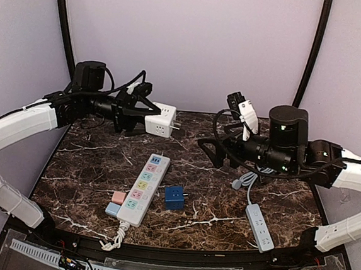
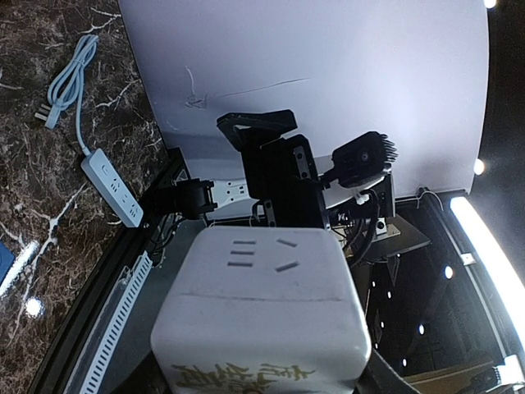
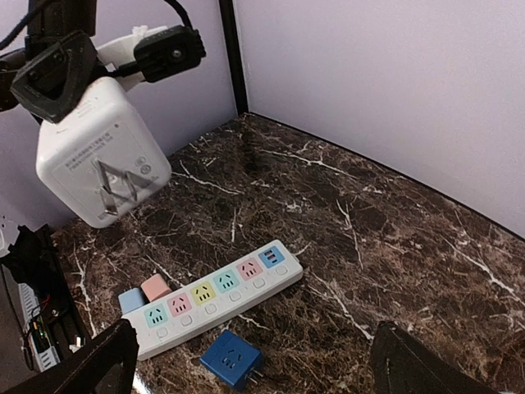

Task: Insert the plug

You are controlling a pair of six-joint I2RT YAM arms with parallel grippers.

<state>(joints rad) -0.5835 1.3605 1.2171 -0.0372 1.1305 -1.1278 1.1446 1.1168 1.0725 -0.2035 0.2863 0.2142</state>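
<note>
My left gripper (image 1: 143,117) is shut on a white cube plug (image 1: 160,120) and holds it in the air over the far left of the table. The cube fills the bottom of the left wrist view (image 2: 262,312), and its prongs show in the right wrist view (image 3: 102,160). A white power strip (image 1: 143,188) with coloured sockets lies at the table's middle and also shows in the right wrist view (image 3: 215,295). My right gripper (image 1: 208,149) is open and empty, raised to the right of the strip; it also shows in the right wrist view (image 3: 254,328).
A blue cube plug (image 1: 174,197) lies right of the strip. A pink cube (image 1: 119,197) and a light-blue cube (image 1: 112,209) sit at its left side. A small white strip (image 1: 259,226) with a grey cable (image 1: 246,178) lies at the near right.
</note>
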